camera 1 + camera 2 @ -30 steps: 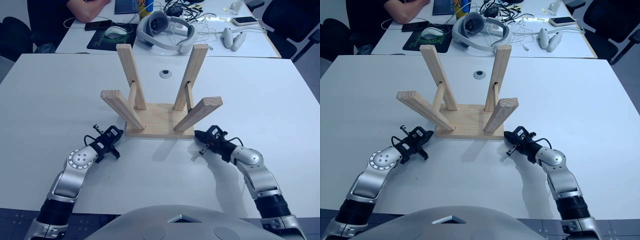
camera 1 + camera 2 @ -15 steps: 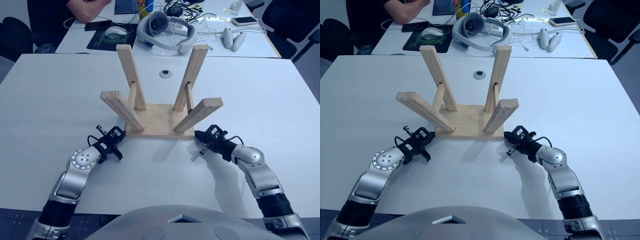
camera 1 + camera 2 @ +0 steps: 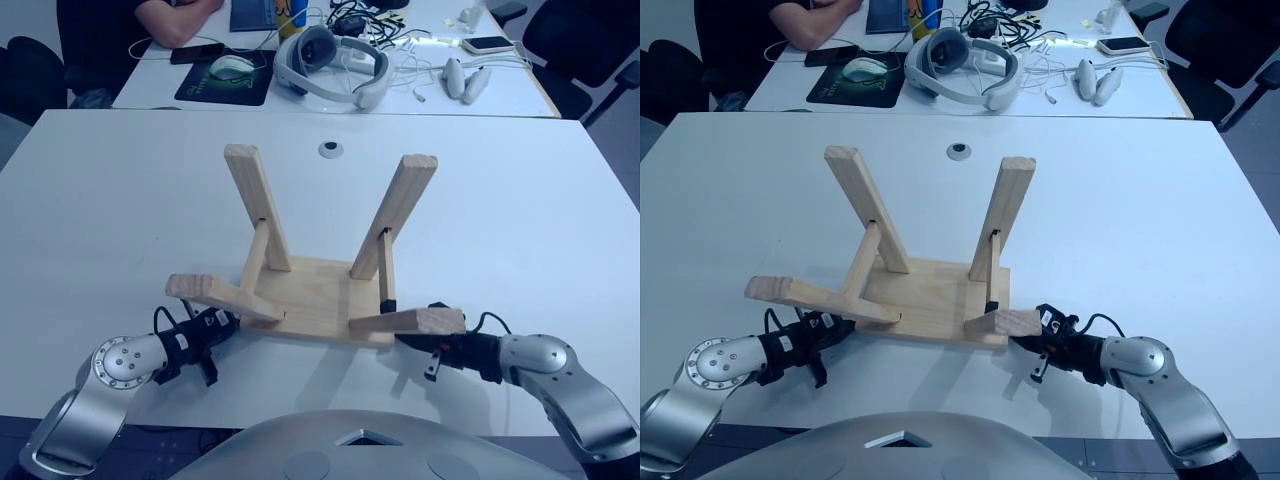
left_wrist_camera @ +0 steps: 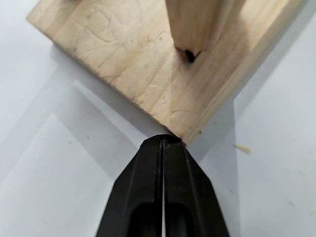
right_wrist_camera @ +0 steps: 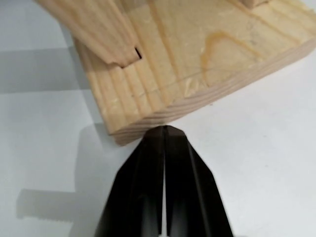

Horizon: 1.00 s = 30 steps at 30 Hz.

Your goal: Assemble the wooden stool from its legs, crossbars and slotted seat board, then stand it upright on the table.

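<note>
The left hand [image 4: 163,140], fingers pressed together on nothing, touches its tip to the near left corner of the seat board [image 3: 315,300]. The right hand [image 5: 165,129], likewise closed and empty, sits at the board's near right corner. The pale wooden stool [image 3: 930,290] lies upside down near the front of the white worktop [image 3: 520,200], its four square legs [image 3: 258,205] splaying upward.

Nothing legible appears: no word, number or sign can be read on any surface. The dark mouse mat [image 3: 215,90], on the far desk beyond the wooden stool [image 3: 320,300], carries green marks that are too small to make out. The stool's wood shows grain and knots only.
</note>
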{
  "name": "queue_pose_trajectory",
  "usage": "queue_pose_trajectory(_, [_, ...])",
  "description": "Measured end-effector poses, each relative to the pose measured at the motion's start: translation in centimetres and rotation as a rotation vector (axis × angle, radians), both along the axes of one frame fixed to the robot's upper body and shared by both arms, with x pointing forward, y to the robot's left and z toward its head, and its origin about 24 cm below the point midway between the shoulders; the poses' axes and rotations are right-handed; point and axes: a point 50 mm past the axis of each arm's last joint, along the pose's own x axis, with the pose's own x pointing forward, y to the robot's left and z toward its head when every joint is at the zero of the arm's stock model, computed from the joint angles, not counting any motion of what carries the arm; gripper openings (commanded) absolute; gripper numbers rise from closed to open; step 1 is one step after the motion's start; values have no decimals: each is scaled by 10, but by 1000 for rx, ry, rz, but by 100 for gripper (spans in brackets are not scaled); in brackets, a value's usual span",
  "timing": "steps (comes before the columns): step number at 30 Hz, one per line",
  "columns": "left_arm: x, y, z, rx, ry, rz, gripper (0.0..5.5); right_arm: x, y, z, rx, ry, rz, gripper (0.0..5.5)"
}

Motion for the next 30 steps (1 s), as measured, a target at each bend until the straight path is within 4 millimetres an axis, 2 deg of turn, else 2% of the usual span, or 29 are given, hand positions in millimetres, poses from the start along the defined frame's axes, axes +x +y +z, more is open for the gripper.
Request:
queue_pose_trajectory(5, [-15,-4,15,-51,141,-24,2,10,-7,20,16,32,-12,0])
queue_pose_trajectory(9, [-7,-6,37,-87,121,-63,2,10,4,38,112,50,40,0])
queue_pose_trajectory(12, [-1,-3,45,-103,110,-45,2,8,4,45,140,99,41,0])
queue_pose_trajectory(16, [3,0,49,-103,106,-33,2,14,5,55,142,70,48,0])
queue_pose_trajectory(19, [7,15,44,-21,77,25,2,22,-6,49,75,12,-17,0])
queue_pose_trajectory(23, [1,41,19,112,88,114,2,26,-28,29,-47,-33,-106,0])
queue_pose_trajectory(27, [-4,36,9,99,67,93,2,21,-33,19,-61,-2,-94,0])
queue_pose_trajectory(30, [-7,22,5,49,51,75,2,15,-30,14,-51,35,-68,0])
